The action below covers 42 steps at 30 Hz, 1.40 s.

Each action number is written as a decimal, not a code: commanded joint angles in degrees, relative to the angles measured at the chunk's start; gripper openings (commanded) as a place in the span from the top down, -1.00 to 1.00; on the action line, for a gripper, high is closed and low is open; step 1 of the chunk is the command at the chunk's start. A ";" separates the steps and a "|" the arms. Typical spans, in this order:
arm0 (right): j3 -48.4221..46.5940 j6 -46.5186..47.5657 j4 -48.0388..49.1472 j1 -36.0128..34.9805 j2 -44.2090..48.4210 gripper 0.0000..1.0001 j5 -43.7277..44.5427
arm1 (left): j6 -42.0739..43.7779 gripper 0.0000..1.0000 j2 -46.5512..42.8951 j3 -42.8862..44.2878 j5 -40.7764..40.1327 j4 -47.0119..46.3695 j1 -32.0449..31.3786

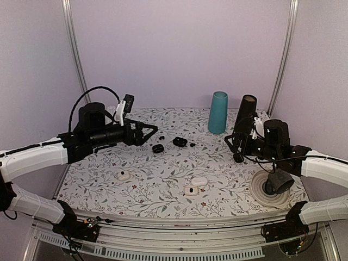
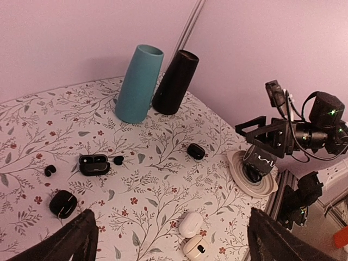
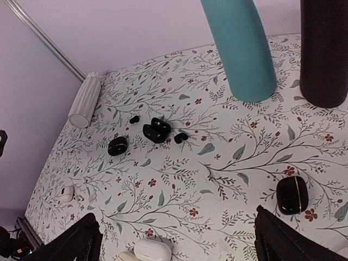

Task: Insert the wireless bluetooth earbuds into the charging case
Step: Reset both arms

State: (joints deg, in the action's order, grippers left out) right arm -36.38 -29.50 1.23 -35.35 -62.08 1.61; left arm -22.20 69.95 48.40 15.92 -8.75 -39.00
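The charging case [image 1: 199,181] is lying closed on the near middle of the floral table [image 1: 98,185], just beside a smaller white piece with a dark spot [image 1: 190,191] on its near left. Another small white piece [image 1: 124,176] is sitting well to the left, too small to identify. The left gripper [image 1: 152,135] is hovering over the far left, claw spread wide and holding nothing. The right gripper [image 1: 234,148] is hanging at the right, likewise apart and empty. A teal cup [image 1: 218,112] and a black cup [image 1: 246,111] are standing at the far side.
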 commanded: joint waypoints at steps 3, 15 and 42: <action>-2.38 7.73 -0.50 3.72 3.17 -0.97 8.91 | -2.86 -0.92 -3.88 -4.18 -4.55 -0.35 3.89; 4.56 17.44 12.59 30.03 3.91 -0.98 1.80 | -3.29 -0.92 -9.27 -11.49 -17.56 3.12 15.76; 22.89 29.85 72.94 36.32 -25.66 -0.98 0.85 | 17.47 -0.92 -0.81 -45.40 -34.83 -63.45 37.83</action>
State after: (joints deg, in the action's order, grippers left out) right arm -11.84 -0.99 74.56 1.10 -86.74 2.24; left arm -6.81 60.97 2.50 -18.15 -49.39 -2.31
